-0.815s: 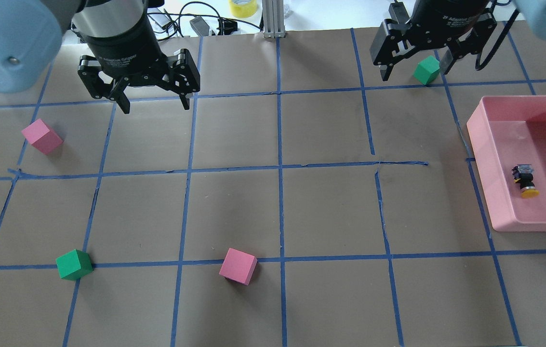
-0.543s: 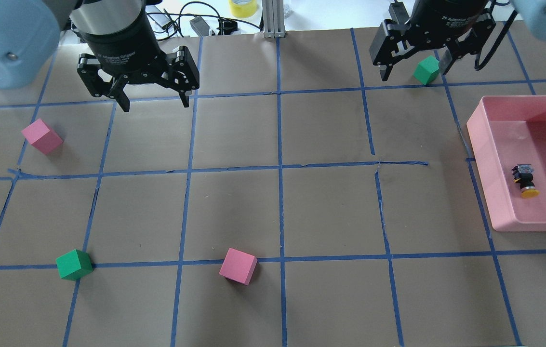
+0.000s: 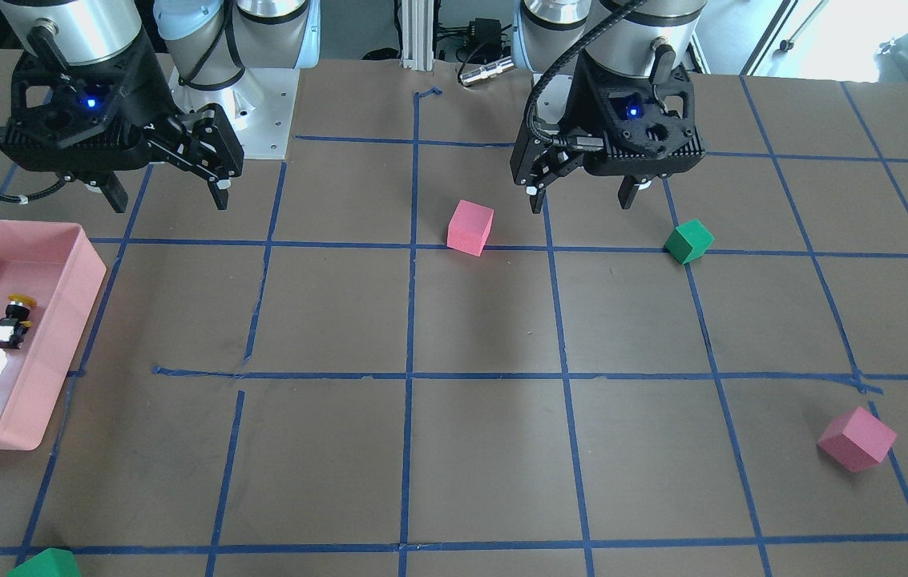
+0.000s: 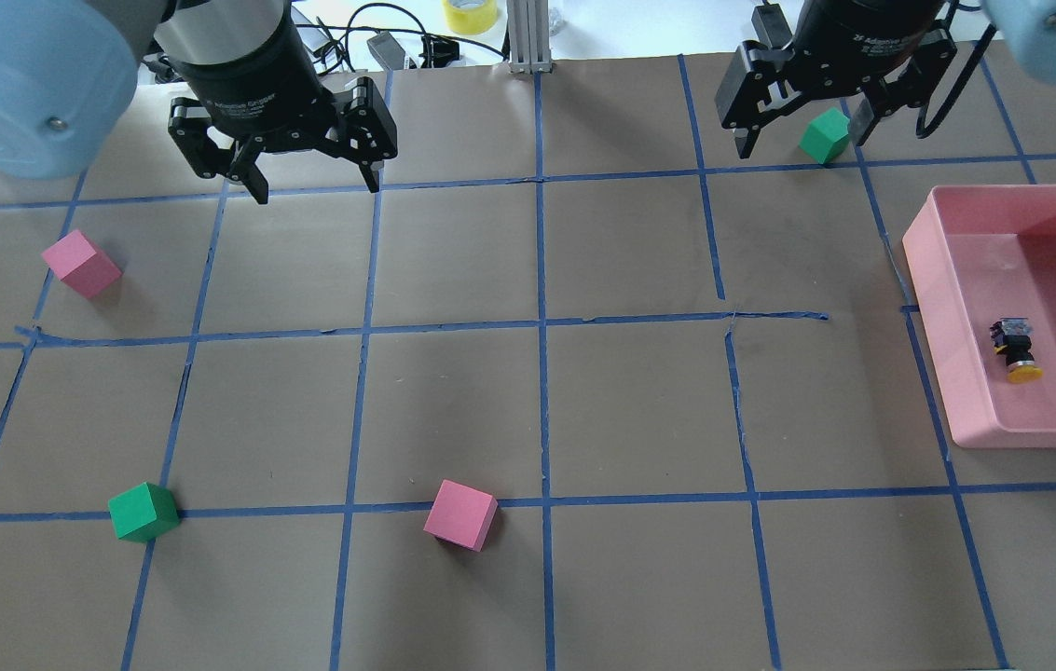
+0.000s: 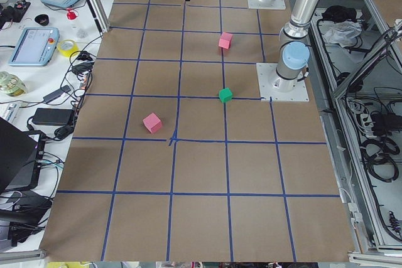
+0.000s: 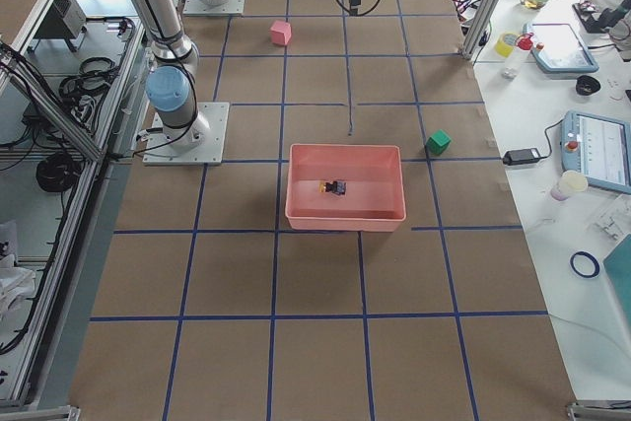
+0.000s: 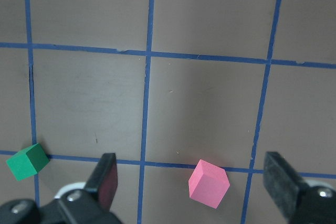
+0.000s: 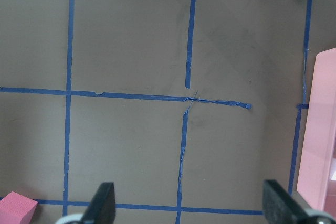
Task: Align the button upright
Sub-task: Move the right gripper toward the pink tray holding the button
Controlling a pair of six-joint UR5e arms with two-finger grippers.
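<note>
The button (image 4: 1017,349) lies on its side inside the pink tray (image 4: 928,280) at the right of the table, its yellow cap toward the near edge in the overhead view. It also shows in the front-facing view (image 3: 11,324) and the exterior right view (image 6: 337,186). My right gripper (image 4: 800,147) is open and empty, hovering at the far side, left of the tray and well away from the button. My left gripper (image 4: 316,186) is open and empty over the far left of the table. The wrist views show open fingers (image 7: 106,174) (image 8: 104,198) and no button.
A green cube (image 4: 826,135) lies on the table, well below my right gripper's fingers. A pink cube (image 4: 80,264), a green cube (image 4: 144,512) and a second pink cube (image 4: 460,514) lie on the left and near parts. Blue tape lines grid the brown table.
My left gripper has shifted a little to the right and toward the far edge. The right gripper, the button and the cubes have not visibly moved.
</note>
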